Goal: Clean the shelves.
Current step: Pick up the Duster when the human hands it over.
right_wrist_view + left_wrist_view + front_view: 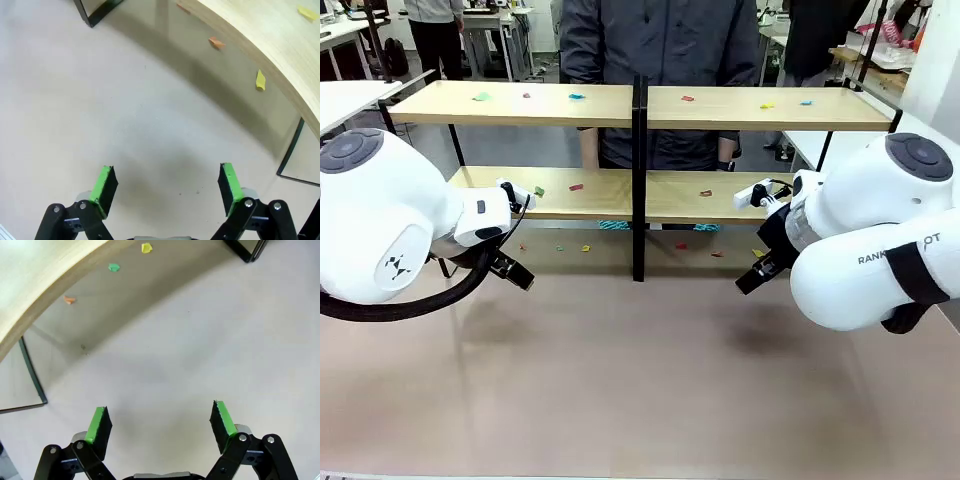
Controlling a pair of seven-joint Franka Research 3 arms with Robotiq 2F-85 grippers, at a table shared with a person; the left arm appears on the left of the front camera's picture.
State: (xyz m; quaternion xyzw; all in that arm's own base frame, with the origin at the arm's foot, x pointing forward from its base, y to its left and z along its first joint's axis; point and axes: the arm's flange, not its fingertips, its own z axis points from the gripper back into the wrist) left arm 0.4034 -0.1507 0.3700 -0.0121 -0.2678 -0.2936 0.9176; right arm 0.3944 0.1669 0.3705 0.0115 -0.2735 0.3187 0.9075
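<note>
- The shelves (pixel 610 108) stand across the far half of the table (pixel 640 380). They are two light wooden boards on a thin black frame, split down the middle by a black centre post (pixel 638 180).
- Small coloured scraps (pixel 576 96) lie scattered along the top board. A few more lie on the lower board, and others lie on the table underneath the rack.
- A person (pixel 660 50) in a dark jacket stands right behind the shelves, near the centre post.
- The left gripper (pixel 159 407) hovers low over the table, just in front of the left half of the rack. Its fingers are spread wide apart with nothing between them, and its green pads (pixel 97 422) frame bare tabletop. Ahead of it, yellow, green and orange scraps sit in the shadow under the lower board.
- The right gripper (pixel 166 167) hangs the same way in front of the right half, its fingers wide apart and holding nothing. Beyond its fingers, an orange scrap and a yellow one lie on the table beneath the lower board's edge.
- Both white arms come in from the left and right of the table, one on each side.
</note>
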